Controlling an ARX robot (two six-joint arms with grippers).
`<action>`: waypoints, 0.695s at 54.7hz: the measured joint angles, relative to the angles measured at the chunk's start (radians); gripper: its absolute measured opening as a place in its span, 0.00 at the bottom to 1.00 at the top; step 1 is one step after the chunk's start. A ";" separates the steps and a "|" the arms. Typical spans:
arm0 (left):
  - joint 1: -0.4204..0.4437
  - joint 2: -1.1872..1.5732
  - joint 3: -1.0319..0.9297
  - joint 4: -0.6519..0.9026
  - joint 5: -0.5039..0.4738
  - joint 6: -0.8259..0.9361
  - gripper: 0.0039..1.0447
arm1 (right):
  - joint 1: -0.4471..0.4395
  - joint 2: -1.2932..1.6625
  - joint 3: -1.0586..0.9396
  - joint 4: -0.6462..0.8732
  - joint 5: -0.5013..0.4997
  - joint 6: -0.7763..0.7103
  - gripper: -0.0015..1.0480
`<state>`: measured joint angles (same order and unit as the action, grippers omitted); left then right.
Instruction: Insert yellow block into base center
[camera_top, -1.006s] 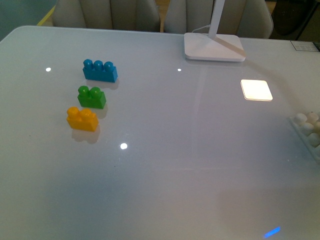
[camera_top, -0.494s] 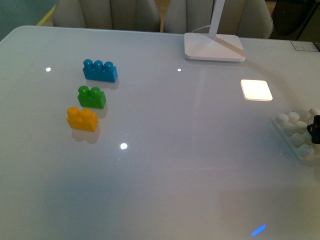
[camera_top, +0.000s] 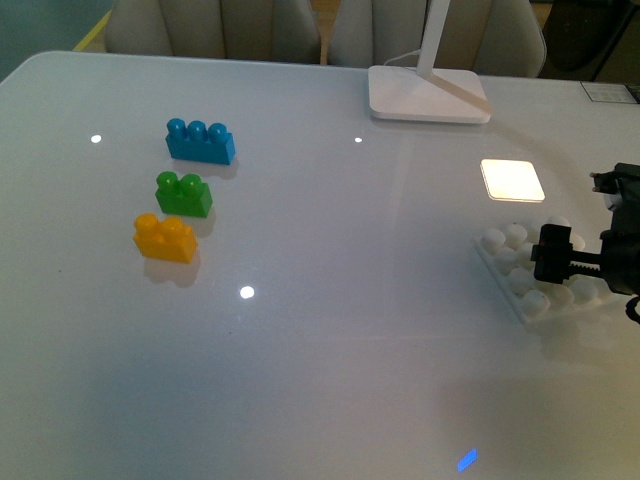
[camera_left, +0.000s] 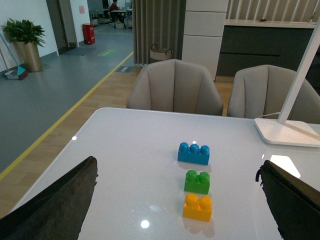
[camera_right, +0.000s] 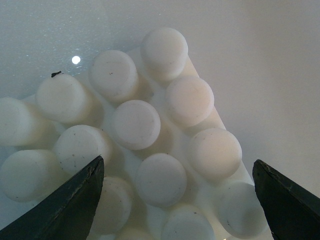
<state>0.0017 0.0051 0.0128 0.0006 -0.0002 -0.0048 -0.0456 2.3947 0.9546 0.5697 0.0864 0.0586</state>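
White base (camera_top: 503, 252) clamped by right gripper (camera_top: 556, 264), left gripper (camera_left: 177, 164) spread wide — empty, yellow block (camera_top: 165, 239) well apart

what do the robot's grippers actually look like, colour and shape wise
The left gripper has two dark charcoal, wedge-shaped fingers with a matte, slightly rough surface. The right gripper has the same dark tapered fingers, and from the front it looks black and blocky. No markings show, and hardly any of either arm is in view.
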 joint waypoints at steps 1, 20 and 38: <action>0.000 0.000 0.000 0.000 0.000 0.000 0.93 | 0.013 0.000 0.000 -0.003 0.012 0.016 0.85; 0.000 0.000 0.000 0.000 0.000 0.000 0.93 | 0.253 0.072 0.175 -0.159 0.134 0.363 0.84; 0.000 0.000 0.000 0.000 0.000 0.000 0.93 | 0.375 0.158 0.417 -0.328 0.156 0.485 0.84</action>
<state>0.0017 0.0051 0.0128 0.0006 -0.0002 -0.0048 0.3298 2.5526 1.3716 0.2420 0.2424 0.5434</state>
